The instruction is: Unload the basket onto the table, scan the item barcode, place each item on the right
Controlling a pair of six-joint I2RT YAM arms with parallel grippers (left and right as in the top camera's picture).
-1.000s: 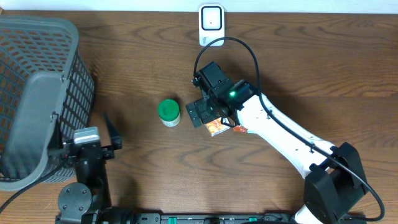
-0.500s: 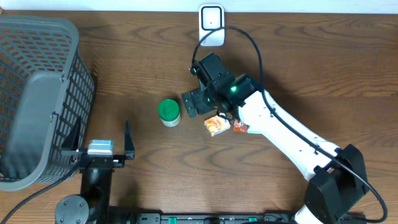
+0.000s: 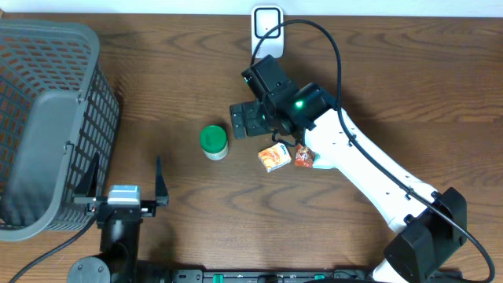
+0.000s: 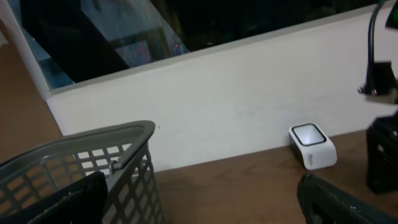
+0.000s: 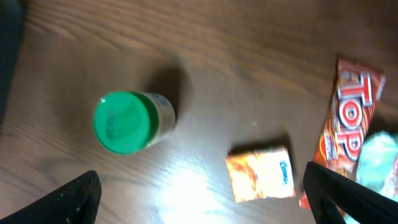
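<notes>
Four items lie mid-table: a green-lidded jar [image 3: 213, 141] [image 5: 124, 121], a small orange box [image 3: 273, 157] [image 5: 261, 174], a red TOP bar wrapper [image 3: 303, 158] [image 5: 348, 124] and a teal packet. The white barcode scanner [image 3: 267, 27] [image 4: 313, 144] stands at the far edge. My right gripper [image 3: 246, 120] [image 5: 208, 199] hovers open above the table, just beyond the jar and the box, holding nothing. My left gripper [image 3: 124, 179] [image 4: 199, 208] is open and empty near the front left, facing the far wall.
A large grey mesh basket [image 3: 47, 118] [image 4: 81, 168] fills the left side, close to my left gripper's left finger. The right arm's cable loops past the scanner. A white wall borders the table's far edge.
My right gripper has lifted off the orange box and moved toward the far left, leaving the box on the table. My left gripper has swung round to face the far wall.
</notes>
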